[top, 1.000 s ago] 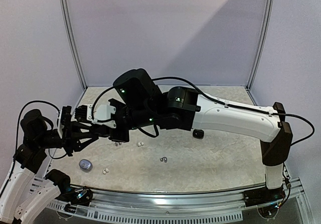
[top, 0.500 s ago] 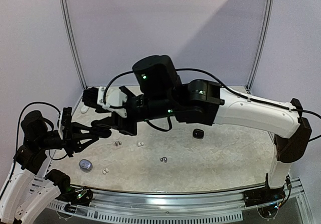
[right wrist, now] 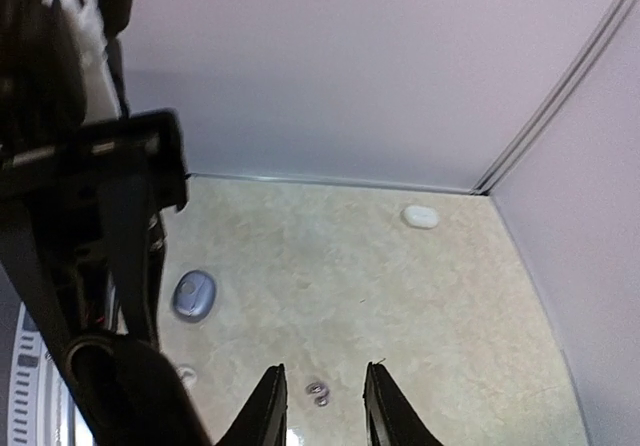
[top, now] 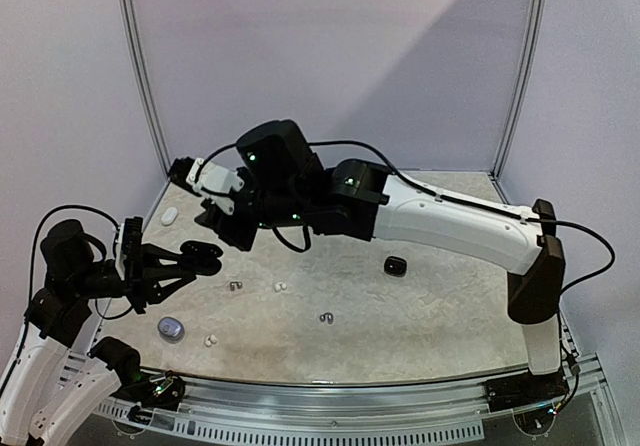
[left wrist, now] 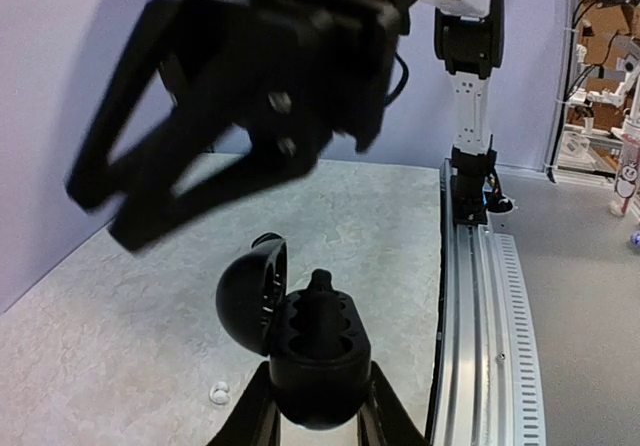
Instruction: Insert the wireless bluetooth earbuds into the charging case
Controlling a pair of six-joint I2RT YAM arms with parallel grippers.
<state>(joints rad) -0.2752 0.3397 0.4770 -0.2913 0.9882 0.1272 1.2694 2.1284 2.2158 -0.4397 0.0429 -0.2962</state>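
Beige marbled tabletop (top: 450, 306), pale lilac walls (top: 330, 66) on 3 sides, metal posts (top: 145, 76) at the back corners, ribbed rail (top: 350, 398) along the near edge. In the left wrist view, grey floor and workshop clutter lie beyond the rail, far R.

Loose on the top:
- white case (top: 168, 215) back-L, near the wall
- grey case (top: 171, 328) front-L
- closed black case (top: 396, 265) centre-R, well apart from the rest
- pair of white buds (top: 280, 287) mid-table
- second pair of white buds (top: 210, 341) near the grey case
- silvery pair (top: 235, 286) L of centre
- second silvery pair (top: 326, 317) nearer the front

L gripper (left wrist: 318, 411) is clamped on the open charging case (left wrist: 315, 356). Its fingers pinch the lower body from both sides, and the case is held off the table over the L side. The lid (left wrist: 250, 291) is swung back to the L. A black earbud (left wrist: 318, 288) sits in one well, stem up.

R gripper (right wrist: 322, 371): its arm reaches across the table to the L. The gripper hangs above and a bit behind the held case, not touching it, and is blurred in the left wrist view. Jaws are slightly apart, a narrow gap w/ nothing between them. Thru the gap the tabletop and a silvery pair show. The white case and grey case also show in the right wrist view.
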